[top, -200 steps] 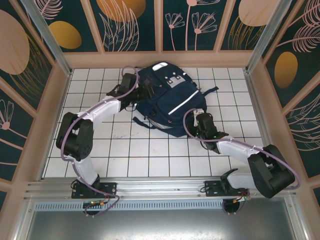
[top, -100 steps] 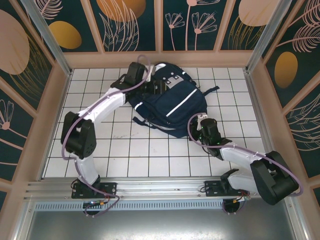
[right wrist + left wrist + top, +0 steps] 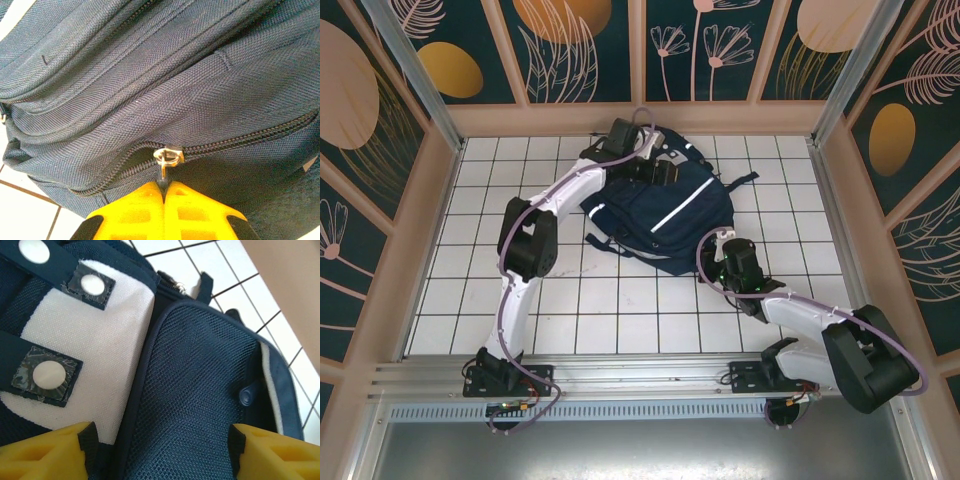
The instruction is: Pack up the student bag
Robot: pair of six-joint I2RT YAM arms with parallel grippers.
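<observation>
With the student bag [image 3: 665, 205] lying far-centre on the counter [image 3: 620, 300], the right claw [image 3: 164, 187] pinching its zipper pull [image 3: 167, 156] should draw straight along the track while the spread left claw [image 3: 160, 440] steadies the top.

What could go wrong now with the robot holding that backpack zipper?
The right hand pinches the small zipper pull by its thin tab; it might slip out. A hard tug could drag the whole student bag along, since the left hand is open over the mesh panel and grips nothing.
</observation>
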